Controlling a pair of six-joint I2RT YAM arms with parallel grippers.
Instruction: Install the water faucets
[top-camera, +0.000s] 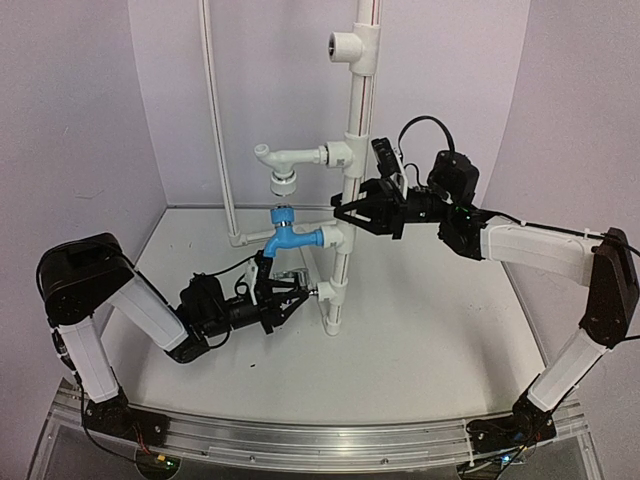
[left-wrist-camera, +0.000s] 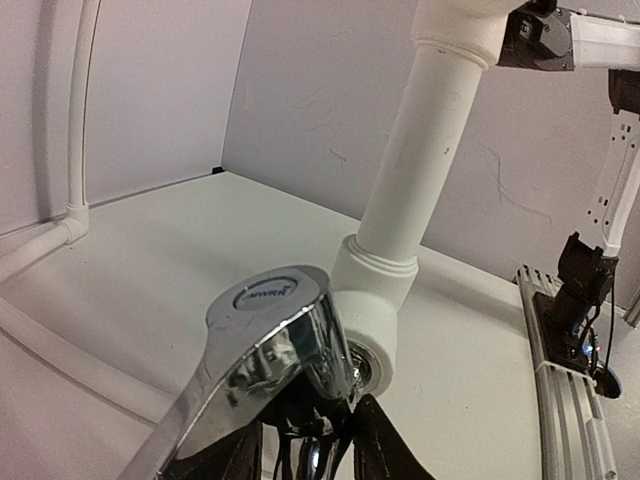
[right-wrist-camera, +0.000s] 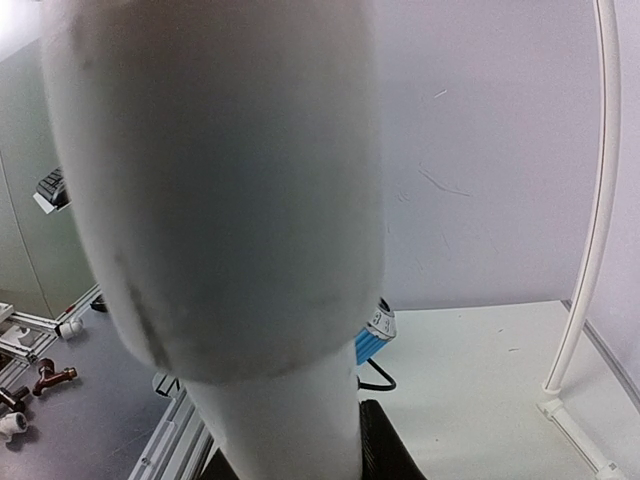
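- Centrally, a white upright pipe (top-camera: 352, 120) stands on the worktop (top-camera: 450, 340), nearer the near edge than the far one.
- My left gripper (top-camera: 285, 290) lies low, left of the pipe's foot, pointing right at the bottom tee (top-camera: 328, 292).
- The shiny silver faucet (top-camera: 294, 278) sits between my left fingers (left-wrist-camera: 385, 450), its threaded end at the tee's side opening. In the left wrist view its chrome lever fills the lower middle and the tee is just behind it.
- I cannot tell whether my left fingers are pressing on the faucet or only flanking it.
- My right gripper (top-camera: 352, 212) reaches in from the right, part way up, and is clamped on the pipe. In the right wrist view the pipe fills most of the frame, blurred and very close.
- A blue tap (top-camera: 290, 238) juts left from the pipe, just above my left gripper.
- A white tap (top-camera: 285, 165) juts left higher up, above the blue one.
- Another tee (top-camera: 352, 45) sits near the pipe's top, its side opening facing left.
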